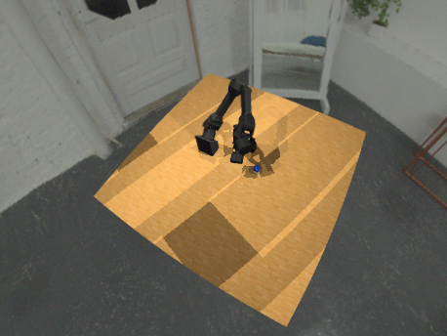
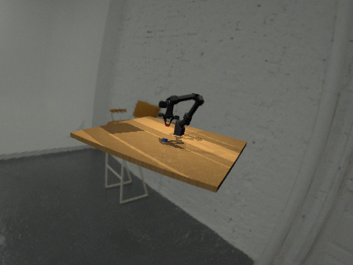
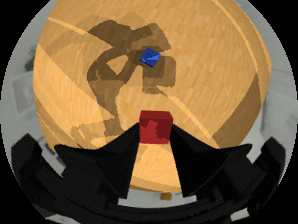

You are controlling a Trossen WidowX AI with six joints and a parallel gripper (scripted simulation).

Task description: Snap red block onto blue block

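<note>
"Room first?"

"White brick walls, dark floor, wooden worktop (image 1: 303, 195) (image 2: 193, 173) (image 3: 210, 65) with shadow patches across it. Mirror (image 1: 256, 49) behind, top view. I'm driving remotely. Landmark: the blue block."

"Fine. Where's the blue block (image 1: 257, 168) (image 2: 165, 140) (image 3: 150, 57)?"

"On the worktop, in arm shadow. Wrist view has it turned cornerwise to the red one."

"And the red block (image 2: 167, 125) (image 3: 155, 128)?"

"Up in the air, higher than the blue block and off to one side of it, not over it. Can't pick it out from the top."

"Claw (image 2: 167, 122) (image 3: 154, 125) state?"

"Pinching the red block, one finger on each of two opposite sides. Makes sense to me: sides gripped, underside left free to meet the blue block."

"Why so high?"

"My guess: clearance, so I can travel across without knocking the blue block. It's probably down flat because it has to take the push from above."

"Step?"

"Carry, I'd say. Pick done, pressing not."

"Next?"

"I'd bring it over the blue block, twist to match its angle, then lower straight and push. Let go only once it seats."

"Risk?"

"Coming down crooked: studs miss, blue block skids, or red tilts in my grip."
</note>
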